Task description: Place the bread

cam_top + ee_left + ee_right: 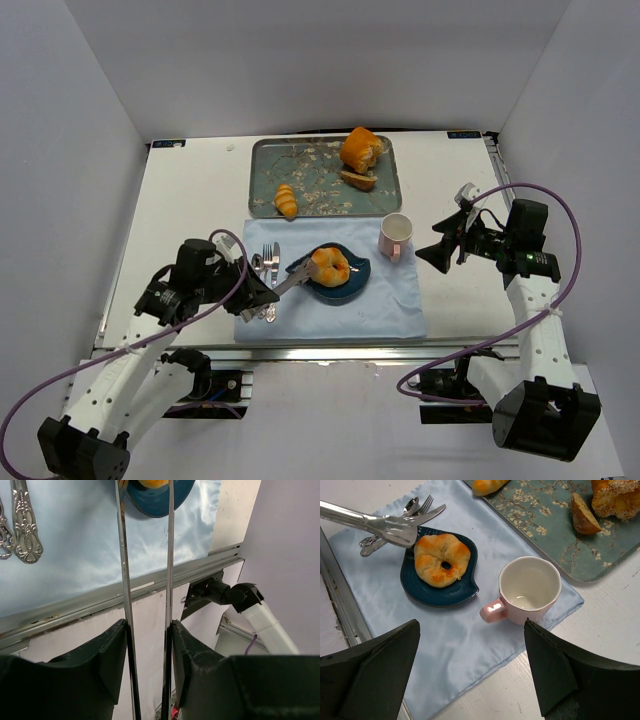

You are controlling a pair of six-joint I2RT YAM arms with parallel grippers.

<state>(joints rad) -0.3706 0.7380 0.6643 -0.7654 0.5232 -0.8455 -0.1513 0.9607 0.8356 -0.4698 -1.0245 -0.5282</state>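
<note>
Squarely on the dark blue plate (427, 592) lies the bread (441, 560). It rests flat, and the small hole at its middle faces straight up. It is close to round, so it has no clear long axis and points no particular way. Its surface is knotted into soft lobes around the hole. The crust is golden-brown, paler across the top and deeper orange along the edge nearest the pink cup (530, 590). The plate tapers to a point on the cup side and sits on a light blue cloth (455, 645) spread on the white table (190, 200). A set of silver cutlery (420, 507) lies just beside the plate on the side away from the cup. The left claw (148, 630) is closed partway on a pair of metal tongs (125, 580), and its two dark fingers (112, 650) press the thin arms from outside. The tongs reach across the cloth to the bun's edge, over the plate rim. Whether their tips touch the crust cannot be told. The right claw (471, 625) hangs above the bare white table near the cup, spread wide with nothing in it.
</note>
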